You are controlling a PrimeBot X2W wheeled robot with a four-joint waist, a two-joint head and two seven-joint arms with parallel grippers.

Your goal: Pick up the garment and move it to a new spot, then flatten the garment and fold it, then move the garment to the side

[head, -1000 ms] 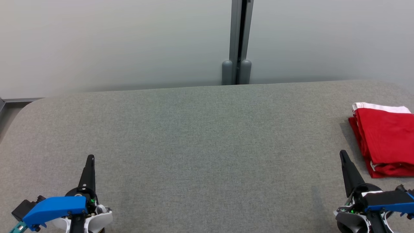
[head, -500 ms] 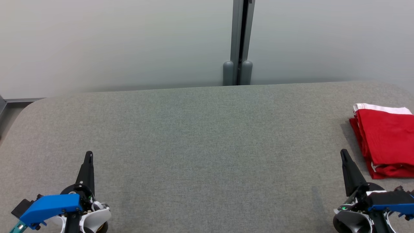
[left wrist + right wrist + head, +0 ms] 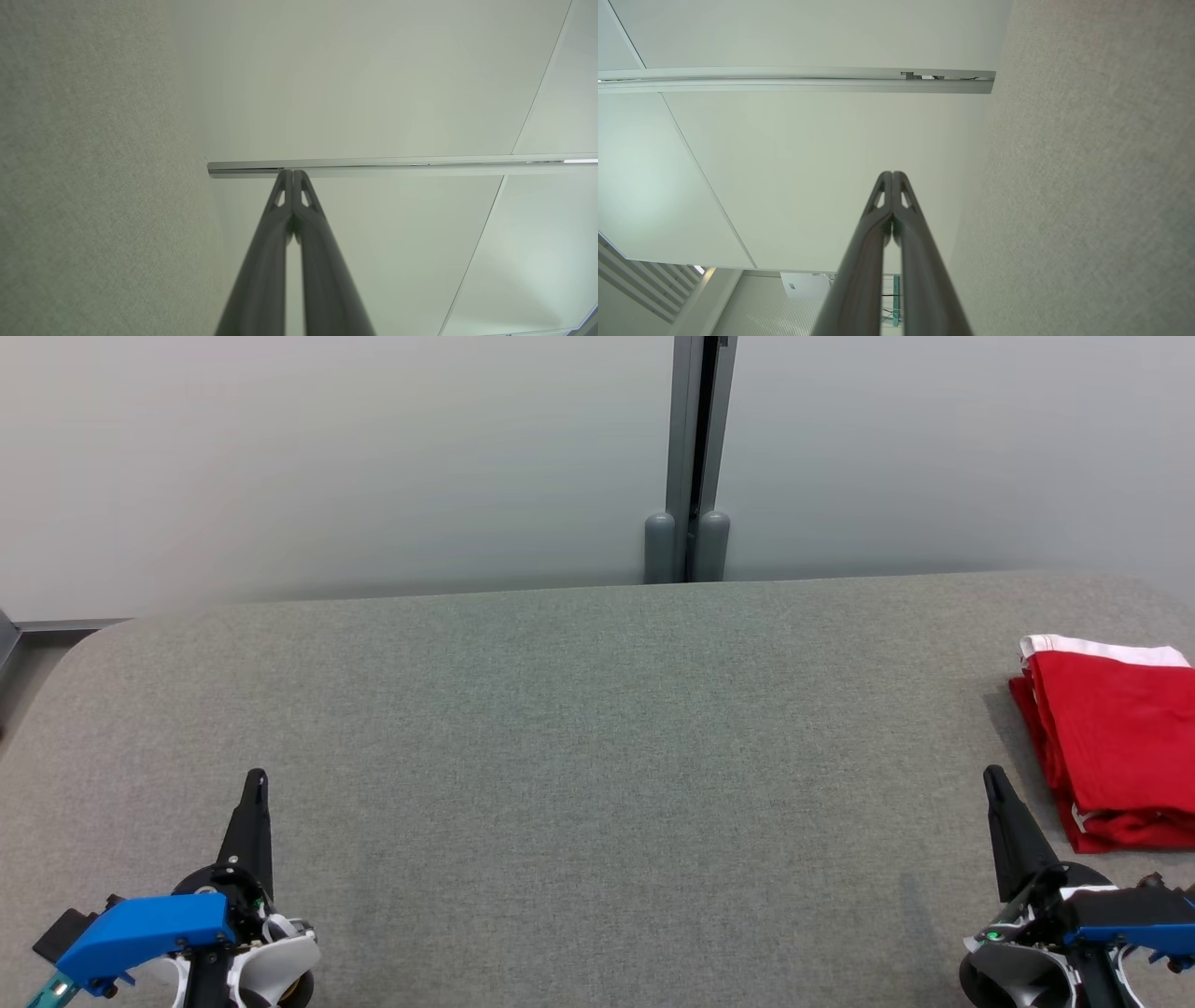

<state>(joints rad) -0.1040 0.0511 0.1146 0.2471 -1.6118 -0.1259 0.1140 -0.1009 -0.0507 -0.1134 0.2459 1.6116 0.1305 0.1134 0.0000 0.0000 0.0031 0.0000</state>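
Observation:
The garment (image 3: 1116, 737) is red with a white band, folded into a neat stack at the right edge of the grey table (image 3: 579, 737) in the head view. My right gripper (image 3: 991, 775) is shut and empty, its tip just left of the garment's near corner, apart from it. At the lower left my left gripper (image 3: 255, 777) is shut and empty, far from the garment. In the left wrist view the left gripper (image 3: 293, 173) has its fingers pressed together, and in the right wrist view the right gripper (image 3: 892, 174) looks the same.
A pale wall with a grey vertical post (image 3: 689, 457) stands right behind the table's far edge. The table's rounded left corner (image 3: 84, 644) drops off toward a metal rail.
The left gripper has stayed in place. The view has shifted a little, and the garment and right gripper have stayed put.

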